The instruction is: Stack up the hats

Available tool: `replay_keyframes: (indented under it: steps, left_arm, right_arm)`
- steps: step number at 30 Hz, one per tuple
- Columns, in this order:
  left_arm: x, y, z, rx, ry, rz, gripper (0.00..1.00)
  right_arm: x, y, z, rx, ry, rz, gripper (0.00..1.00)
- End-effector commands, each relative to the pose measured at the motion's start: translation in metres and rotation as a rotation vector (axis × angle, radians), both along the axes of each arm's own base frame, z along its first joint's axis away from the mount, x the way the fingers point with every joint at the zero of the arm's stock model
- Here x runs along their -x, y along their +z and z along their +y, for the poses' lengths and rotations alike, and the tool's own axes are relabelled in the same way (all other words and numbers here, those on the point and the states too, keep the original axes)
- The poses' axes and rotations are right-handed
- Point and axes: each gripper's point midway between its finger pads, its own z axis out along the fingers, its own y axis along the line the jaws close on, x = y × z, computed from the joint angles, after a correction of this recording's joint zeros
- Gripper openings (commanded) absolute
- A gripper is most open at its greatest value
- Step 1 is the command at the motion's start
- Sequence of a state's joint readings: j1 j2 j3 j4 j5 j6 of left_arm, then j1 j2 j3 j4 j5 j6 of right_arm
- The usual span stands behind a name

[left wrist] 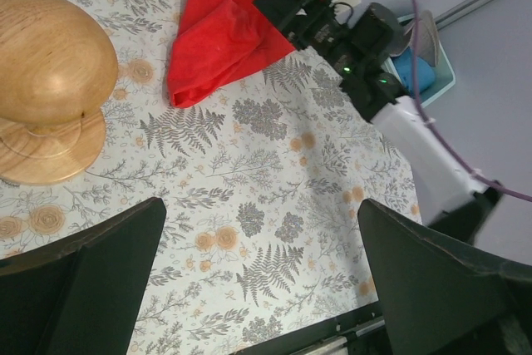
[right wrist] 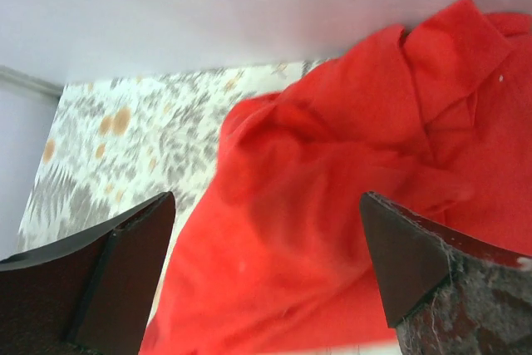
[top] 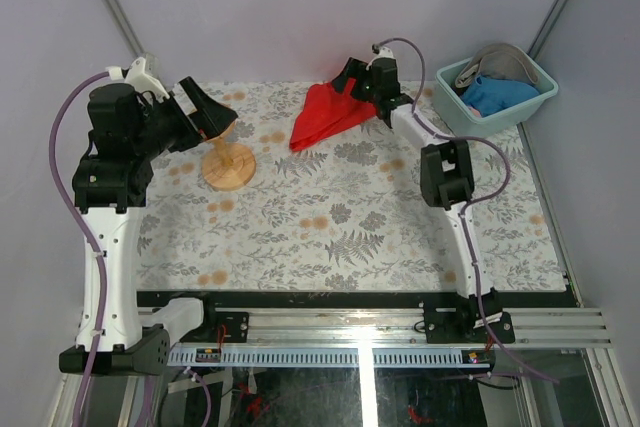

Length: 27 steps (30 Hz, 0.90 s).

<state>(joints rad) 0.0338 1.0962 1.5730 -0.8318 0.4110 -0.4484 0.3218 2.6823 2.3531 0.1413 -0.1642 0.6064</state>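
A grey hat (top: 497,59) and a blue hat (top: 497,95) lie in a teal bin (top: 452,107) at the back right. The blue hat also shows in the left wrist view (left wrist: 411,71). The pink and orange hats are out of view. My right gripper (top: 350,79) is open and hovers just over a crumpled red cloth (top: 325,115) at the back middle; the cloth fills the space under its jaws (right wrist: 266,280). My left gripper (top: 215,112) is open and empty above the round-topped wooden stand (top: 228,159), with only tablecloth between its fingers (left wrist: 262,288).
The floral tablecloth (top: 350,227) covers the table. The wooden stand (left wrist: 50,64) is at the left, the red cloth (left wrist: 220,35) beyond it. Purple tent walls close the back and sides. A metal rail runs along the near edge (top: 400,322).
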Motion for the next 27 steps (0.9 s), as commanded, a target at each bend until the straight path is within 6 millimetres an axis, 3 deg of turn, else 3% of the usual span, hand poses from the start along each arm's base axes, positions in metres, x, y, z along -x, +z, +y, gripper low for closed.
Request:
replay_keyframes:
  steps: [1, 4, 5, 9, 10, 12, 16, 19, 21, 23, 27]
  left_arm:
    - [0.0, 0.01, 0.005, -0.047, 0.004, -0.053, 1.0]
    - [-0.001, 0.016, 0.013, -0.078, 0.05, -0.083, 1.0]
    - [-0.001, 0.018, 0.015, -0.081, 0.059, -0.098, 1.0]
    - [-0.002, 0.017, 0.009, -0.042, 0.042, -0.143, 1.0]
    - [-0.002, 0.016, 0.006, -0.026, 0.031, -0.147, 1.0]
    - [-0.004, 0.015, 0.001, 0.0, 0.005, -0.156, 1.0]
    - [-0.007, 0.02, -0.002, 0.021, -0.007, -0.186, 1.0]
    - [-0.009, 0.023, -0.002, 0.029, -0.001, -0.206, 1.0]
    - [-0.01, 0.023, -0.003, 0.037, -0.003, -0.213, 1.0]
    - [-0.012, 0.023, -0.004, 0.04, -0.008, -0.212, 1.0]
    - [-0.015, 0.026, -0.002, 0.024, -0.006, -0.215, 1.0]
  right_arm:
    - [0.049, 0.162, -0.004, 0.032, 0.093, -0.231, 0.99]
    - [0.091, 0.175, -0.026, 0.124, 0.245, -0.187, 0.99]
    - [0.101, 0.17, -0.039, 0.105, 0.273, -0.151, 0.99]
    - [0.135, 0.188, -0.078, -0.279, 0.476, -0.1, 0.99]
    - [0.136, 0.193, -0.089, -0.366, 0.505, -0.087, 0.99]
    - [0.127, 0.181, -0.117, -0.431, 0.465, 0.038, 1.0]
    - [0.121, 0.163, -0.172, -0.025, 0.226, 0.026, 1.0]
    - [0.111, 0.144, -0.235, 0.273, -0.032, 0.104, 1.0]
    - [0.112, 0.132, -0.268, 0.382, -0.142, 0.154, 1.0]
    - [0.113, 0.12, -0.286, 0.457, -0.197, 0.193, 1.0]
    - [0.11, 0.099, -0.305, 0.547, -0.246, 0.241, 1.0]
